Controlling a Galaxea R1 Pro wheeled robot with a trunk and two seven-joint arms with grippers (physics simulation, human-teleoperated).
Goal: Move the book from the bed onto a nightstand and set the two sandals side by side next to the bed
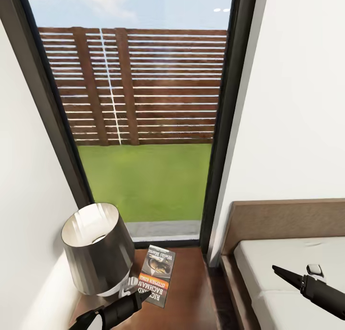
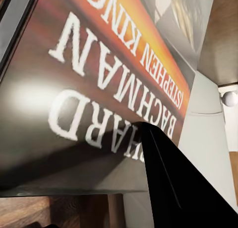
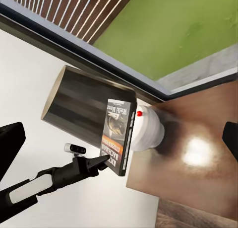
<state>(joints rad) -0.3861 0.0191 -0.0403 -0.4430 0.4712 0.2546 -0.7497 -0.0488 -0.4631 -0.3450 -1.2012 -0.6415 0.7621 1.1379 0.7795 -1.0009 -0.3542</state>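
We have the book point(image 1: 157, 275) over the nightstand point(image 1: 191, 291), just beside the lamp point(image 1: 98, 248) and near the window point(image 1: 139, 124). From the right wrist view it appears in front of the lamp. Our left gripper point(image 1: 142, 295) touches its near edge; whether the fingers clasp it, we cannot tell. Our right gripper point(image 1: 280, 271) hangs over the bed point(image 1: 287, 258), fingers spread wide, holding nothing. We judge the placing step nearly done: next, let the book settle flat, then seek the sandals.
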